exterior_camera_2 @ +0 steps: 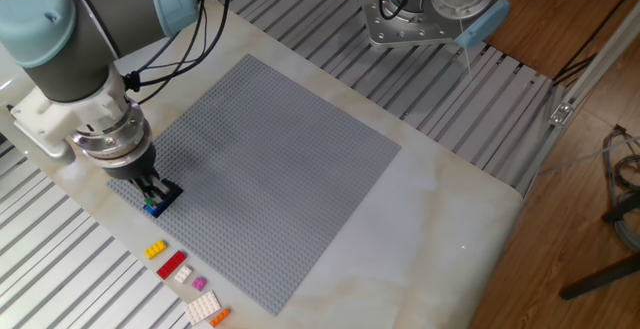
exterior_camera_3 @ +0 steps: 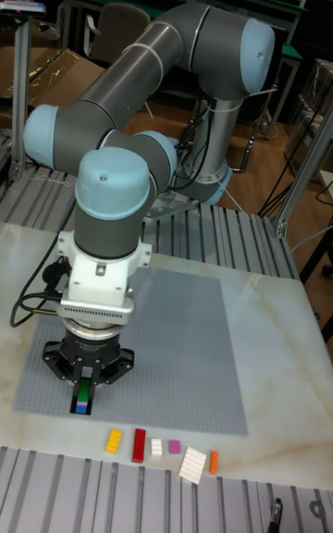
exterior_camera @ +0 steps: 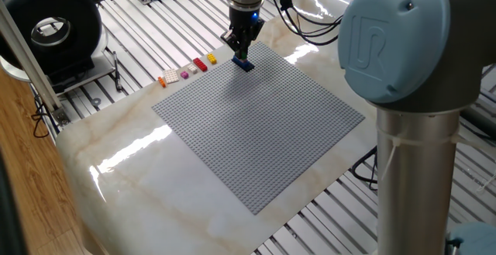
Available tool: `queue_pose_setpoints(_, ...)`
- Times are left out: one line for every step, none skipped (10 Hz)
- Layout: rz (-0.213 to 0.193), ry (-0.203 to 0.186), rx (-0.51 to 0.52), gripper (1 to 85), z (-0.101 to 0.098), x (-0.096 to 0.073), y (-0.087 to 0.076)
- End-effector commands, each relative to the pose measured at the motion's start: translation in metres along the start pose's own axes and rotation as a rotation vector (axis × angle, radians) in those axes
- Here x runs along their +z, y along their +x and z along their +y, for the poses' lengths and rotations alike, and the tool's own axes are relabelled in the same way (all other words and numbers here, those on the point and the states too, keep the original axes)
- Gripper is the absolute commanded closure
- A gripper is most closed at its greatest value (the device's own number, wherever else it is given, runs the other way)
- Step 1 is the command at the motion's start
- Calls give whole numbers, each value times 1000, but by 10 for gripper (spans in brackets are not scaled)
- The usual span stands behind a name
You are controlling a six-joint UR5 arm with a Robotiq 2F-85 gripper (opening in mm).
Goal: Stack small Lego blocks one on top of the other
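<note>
Gripper (exterior_camera_3: 83,394) low over one corner of the grey baseplate (exterior_camera_3: 185,339), pointing straight down. Pinches the green block (exterior_camera_3: 84,391) between the jaws, fingers pressed against its two sides in the tall fixed view. Sits that green block directly on the blue block (exterior_camera_3: 81,409), which lies just beneath the jaws on the studded plate. Cannot tell whether the two are fully pressed together, nor whether a darker brick lies under the blue one.

Beyond the jaws, off the plate edge on the marble table (exterior_camera_3: 277,422), a loose row of small pieces. Nearest to the jaws, the yellow block (exterior_camera_3: 114,440), then the red block (exterior_camera_3: 140,445) just beside it. Further from the jaws, a small white piece (exterior_camera_3: 156,447), the pink block (exterior_camera_3: 175,447), a larger white piece (exterior_camera_3: 193,464) and, farthest, the orange block (exterior_camera_3: 213,462). All apart from the jaws, none touching the fingers.

Same pinch in the other fixed view: green (exterior_camera_2: 150,203) above blue (exterior_camera_2: 156,209), row trailing away from the jaws.
</note>
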State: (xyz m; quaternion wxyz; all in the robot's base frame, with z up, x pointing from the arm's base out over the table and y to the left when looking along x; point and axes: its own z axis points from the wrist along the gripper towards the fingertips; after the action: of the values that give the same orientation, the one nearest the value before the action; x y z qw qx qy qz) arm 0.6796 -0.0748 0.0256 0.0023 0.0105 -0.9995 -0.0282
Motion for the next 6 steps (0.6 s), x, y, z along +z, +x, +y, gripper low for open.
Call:
queue_pose_setpoints(-28,-9,3,847,-5,1,-11)
queue_pose_setpoints(-52,-6,24,847,1,11,-15)
queue_pose_setpoints(-74,-17,3,753,8,16,-18)
queue_pose_setpoints(-67,-43,-39,560,15,9,-15)
queue_pose_setpoints(-29,-66,-61,407,17,-1,-4)
queue_pose_setpoints(-67,-36,-64,377,11,0,-14)
